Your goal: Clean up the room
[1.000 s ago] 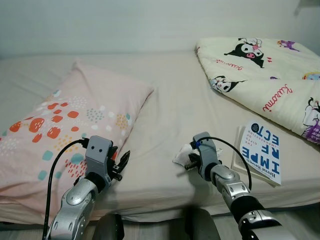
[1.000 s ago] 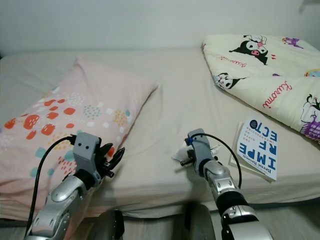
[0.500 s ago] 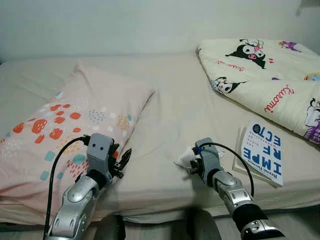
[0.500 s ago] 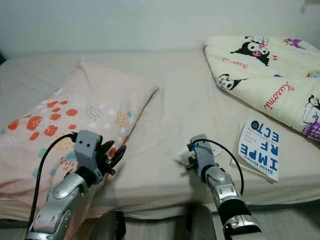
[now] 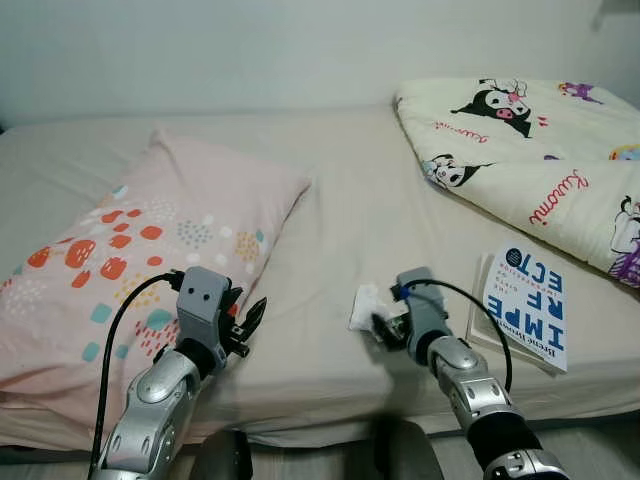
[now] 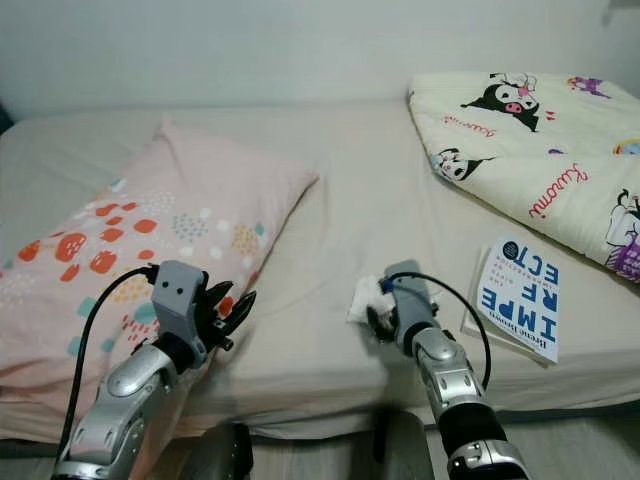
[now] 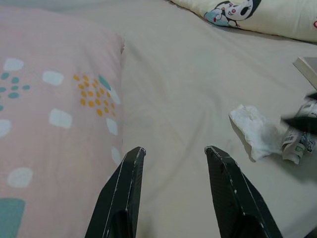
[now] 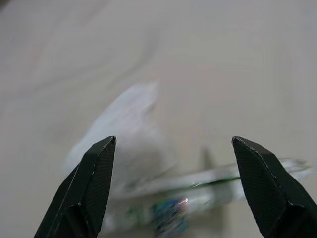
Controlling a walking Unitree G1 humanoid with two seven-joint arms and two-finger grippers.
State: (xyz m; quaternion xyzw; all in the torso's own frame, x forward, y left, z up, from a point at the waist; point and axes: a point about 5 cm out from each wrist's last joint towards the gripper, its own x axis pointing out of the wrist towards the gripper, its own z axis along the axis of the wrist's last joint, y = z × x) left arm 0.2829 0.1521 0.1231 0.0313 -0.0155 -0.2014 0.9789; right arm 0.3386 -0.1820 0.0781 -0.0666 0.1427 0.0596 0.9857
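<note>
- A bed (image 5: pixel 370 215) with a smooth beige sheet spans the scene, lightly creased near its middle.
- A plain pale wall (image 5: pixel 250 50) runs along the bed's far edge.
- A pink pillow (image 5: pixel 150 240) with coloured spots lies toward the bed's left edge.
- A folded cream quilt (image 5: pixel 540 160) printed with cartoon figures lies at the far right corner.
- A strip of grey floor (image 6: pixel 590 440) shows below the near edge.
- Light is soft and even.

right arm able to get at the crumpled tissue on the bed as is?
Probably yes. The right gripper sits right beside the tissue, jaws open toward it, with a small wrapper between them.
</note>
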